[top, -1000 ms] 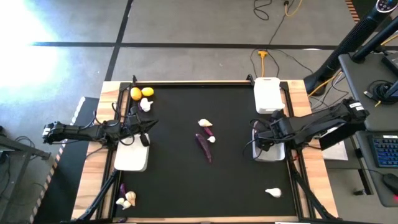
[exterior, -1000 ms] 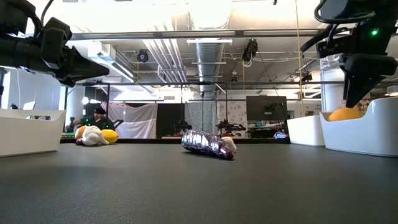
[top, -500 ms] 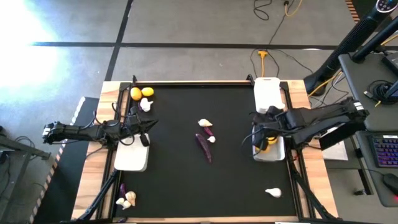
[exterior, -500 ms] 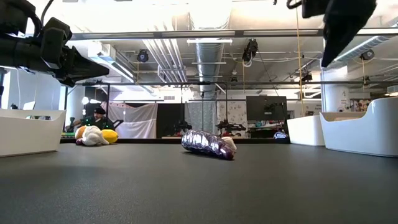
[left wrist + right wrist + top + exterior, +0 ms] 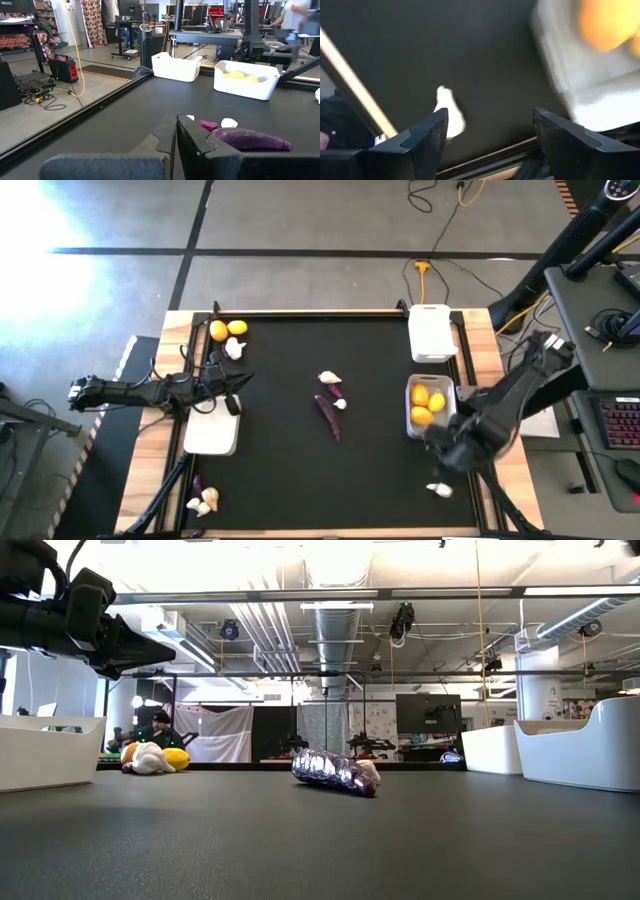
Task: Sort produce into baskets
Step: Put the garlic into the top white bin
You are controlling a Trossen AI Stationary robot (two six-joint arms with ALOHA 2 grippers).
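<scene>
**A:** Right gripper (image 5: pixel 447 452) spread wide, nothing between the fingers (image 5: pixel 427 137). Hanging over the table's near right corner, just past the end of the basket with the lemons (image 5: pixel 431 407). Three lemons (image 5: pixel 421 396) sitting in that one. Lone garlic bulb (image 5: pixel 439 489) right below the gripper, close to the table edge, also caught in the right wrist view (image 5: pixel 448 112).

**B:** And the left gripper (image 5: pixel 235 378)?

**A:** Pressed together, empty, parked at the left side above the left basket (image 5: pixel 212 432). Not touching any produce.

**B:** Rest of the stuff?

**A:** Mid-table: long purple eggplant (image 5: pixel 327 416), a small purple piece (image 5: pixel 336 391) just beside it, plus two garlic bulbs, one behind (image 5: pixel 329 378) and one touching the eggplant's side (image 5: pixel 341 404). Far left corner: two more lemons (image 5: pixel 227 329) with a garlic bulb (image 5: pixel 234 348) next to them. Near left corner: a couple of garlic bulbs (image 5: pixel 204 500) and a bit of purple (image 5: pixel 197 481). Third basket (image 5: pixel 431 333) at the far right, looks empty from above.
</scene>
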